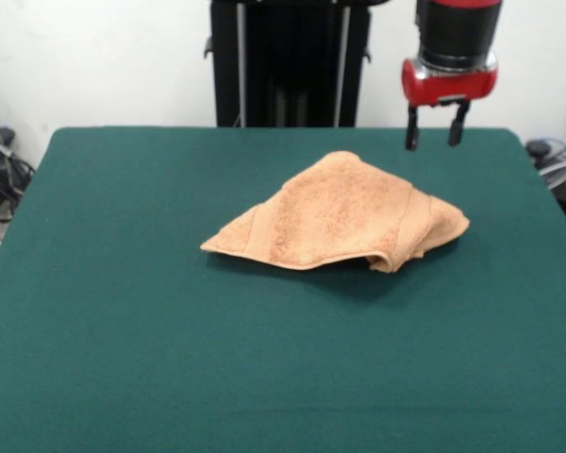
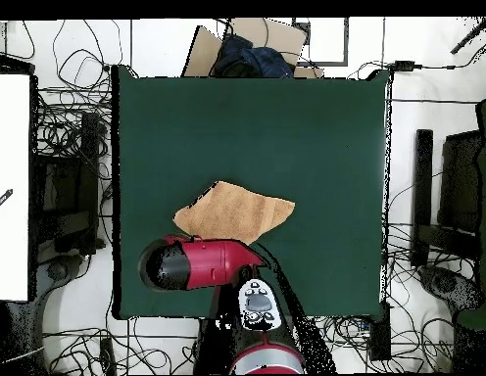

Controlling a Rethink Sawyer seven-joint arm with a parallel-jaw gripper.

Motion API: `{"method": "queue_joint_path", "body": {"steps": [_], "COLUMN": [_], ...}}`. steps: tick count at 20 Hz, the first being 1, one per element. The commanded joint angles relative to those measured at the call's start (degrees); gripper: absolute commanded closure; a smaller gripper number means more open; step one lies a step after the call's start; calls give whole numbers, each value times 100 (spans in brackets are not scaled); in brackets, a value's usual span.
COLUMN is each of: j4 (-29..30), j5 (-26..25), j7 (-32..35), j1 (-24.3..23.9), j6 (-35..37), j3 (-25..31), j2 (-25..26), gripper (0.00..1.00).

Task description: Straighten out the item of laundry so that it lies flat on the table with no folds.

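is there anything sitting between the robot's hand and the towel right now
Nothing visible. The hand hangs open above the table's far side, with only bare green top between it and the folded towel. No other object lies on the table.

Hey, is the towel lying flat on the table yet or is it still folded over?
Folded. The towel forms a humped triangle with a doubled-over layer curling at its front edge.
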Motion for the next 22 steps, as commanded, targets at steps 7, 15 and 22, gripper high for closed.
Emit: {"method": "queue_joint_path", "body": {"steps": [7,15,22], "j4": [-600,-808,-829], "j5": [-230,-295,-352], "j7": [57,-62,66], "j1": [-126,-222,-108], "j6": [422,520,729], "j3": [600,738,433], "j2": [142,328,474], "gripper": [0,0,0]}}
